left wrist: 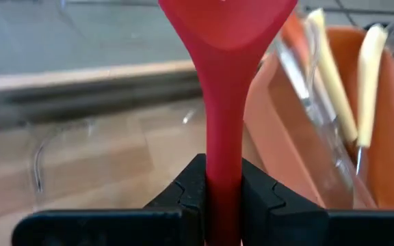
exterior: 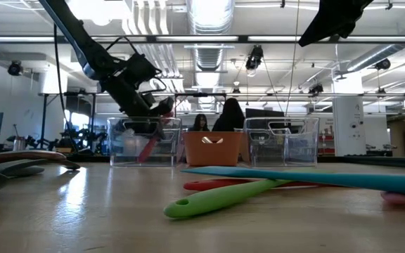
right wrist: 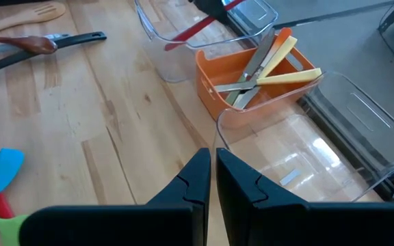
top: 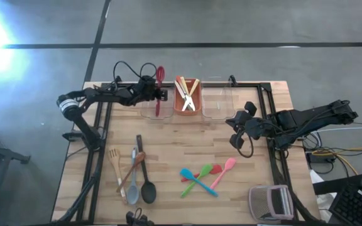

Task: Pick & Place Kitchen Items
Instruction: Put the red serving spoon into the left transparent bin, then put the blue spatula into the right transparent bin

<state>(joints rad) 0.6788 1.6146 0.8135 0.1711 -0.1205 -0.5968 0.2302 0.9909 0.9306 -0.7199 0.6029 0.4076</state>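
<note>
left gripper (top: pixel 158 94) pinching the red spatula (top: pixel 159 88) over the clear bin (top: pixel 151 110) left of the orange bin (top: pixel 187 103) — right gripper (right wrist: pixel 211 179) pressed together, idle right of it — big utensils (top: pixel 134 172) and small spoons (top: pixel 203 176) still unplaced on the table (top: pixel 263 163).

A pale wooden butcher-block table (top: pixel 168 157) carries three rectangular bins along its far edge: a clear plastic bin (top: pixel 151 108), an orange bin (top: pixel 187 103) and another clear plastic bin (top: pixel 216 103). Nearer, large wooden, grey and black spoons and spatulas (top: pixel 134 176) lie bunched together. Beside them sit small pink, green, blue and red plastic spoons (top: pixel 205 177). A grey, possibly pink-sided, boxy gadget (top: pixel 271 202) rests at the near right corner.
</note>
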